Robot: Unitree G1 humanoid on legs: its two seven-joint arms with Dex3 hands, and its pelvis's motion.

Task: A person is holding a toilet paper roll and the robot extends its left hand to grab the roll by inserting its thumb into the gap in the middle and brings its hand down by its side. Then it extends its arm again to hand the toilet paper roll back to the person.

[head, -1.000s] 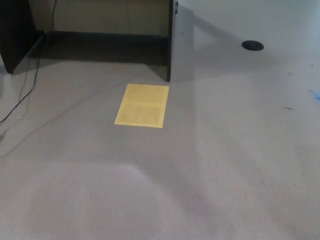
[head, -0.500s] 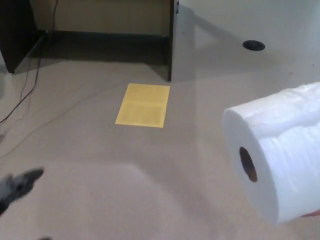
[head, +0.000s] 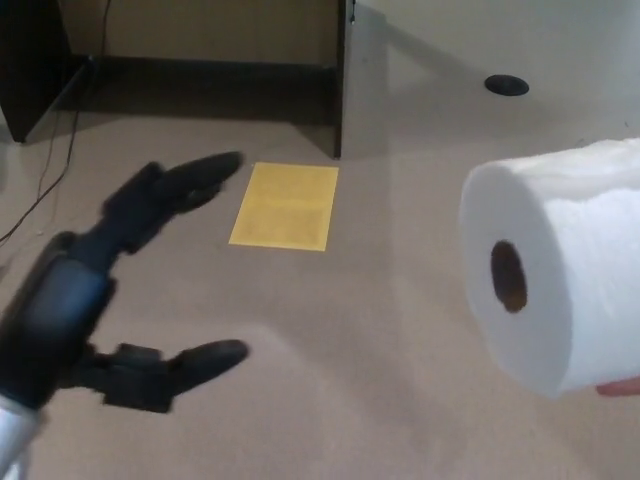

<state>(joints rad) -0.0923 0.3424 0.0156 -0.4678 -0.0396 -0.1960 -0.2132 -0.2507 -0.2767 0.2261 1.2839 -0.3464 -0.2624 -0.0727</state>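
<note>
Since half a second ago, left hand (head: 95,300) has come up from the lower left corner of the view into full sight; toilet paper roll (head: 560,265) has shifted slightly up and right.

Hand state: spread wide, holding nothing. Upper fingers (head: 185,180) point toward the yellow sheet (head: 286,207) on the floor (head: 350,330); thumb (head: 195,362) sits low, pointing right.

Roll is held in the air at the right edge, well apart from the hand, its core hole (head: 508,276) facing the hand. A sliver of the person's fingertip (head: 620,386) shows beneath it.

Risk (judgement): thumb sits lower than the hole; without a lift it may jab the paper face and push the roll away.

Count: one roll, one robot hand, one yellow sheet, one dark floor disc (head: 506,85).
</note>
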